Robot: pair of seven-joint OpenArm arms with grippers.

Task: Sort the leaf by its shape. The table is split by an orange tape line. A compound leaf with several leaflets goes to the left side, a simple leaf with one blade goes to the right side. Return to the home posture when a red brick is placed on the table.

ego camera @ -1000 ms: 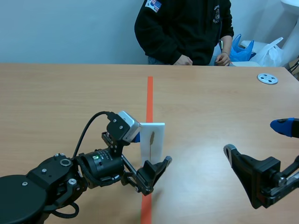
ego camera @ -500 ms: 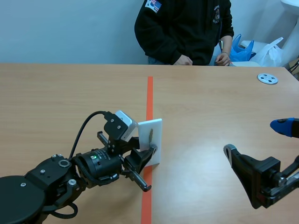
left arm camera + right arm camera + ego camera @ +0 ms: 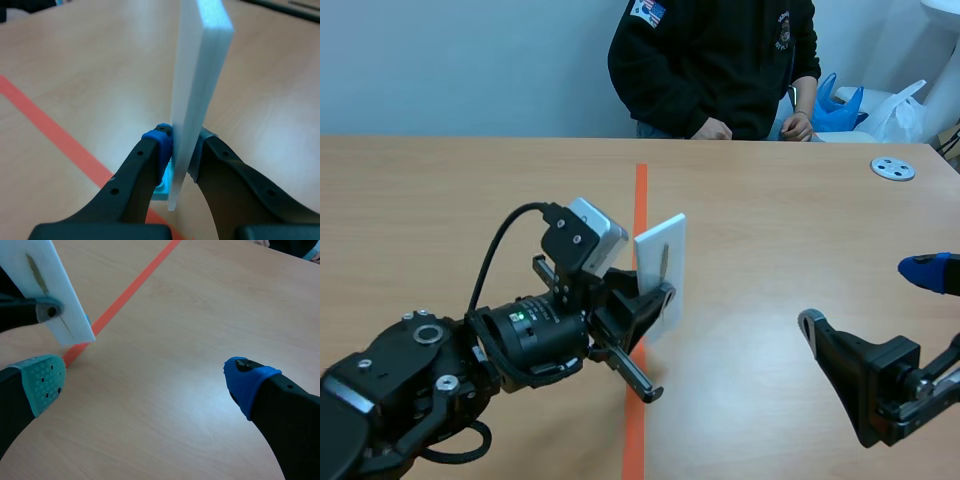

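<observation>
A white card point(image 3: 662, 268) bearing one slim, single-blade leaf point(image 3: 661, 260) is held up off the table over the orange tape line point(image 3: 640, 205). My left gripper point(image 3: 651, 303) is shut on the card's lower edge. In the left wrist view the card point(image 3: 200, 75) stands edge-on, pinched between the fingers of the left gripper point(image 3: 182, 150). From the right wrist view the card point(image 3: 57, 295) and its leaf point(image 3: 37, 266) face me, ahead and to one side. My right gripper point(image 3: 870, 298) point(image 3: 145, 375) hovers open low at the right, holding nothing.
A person point(image 3: 715, 60) in a dark top sits across the table, hands resting at its far edge. A grey disc point(image 3: 893, 168) lies at the far right, with plastic bags point(image 3: 880, 105) behind it.
My left gripper closed on the card, which lay flat on the table, and raised it upright and tilted above the tape line. The right arm has not moved.
</observation>
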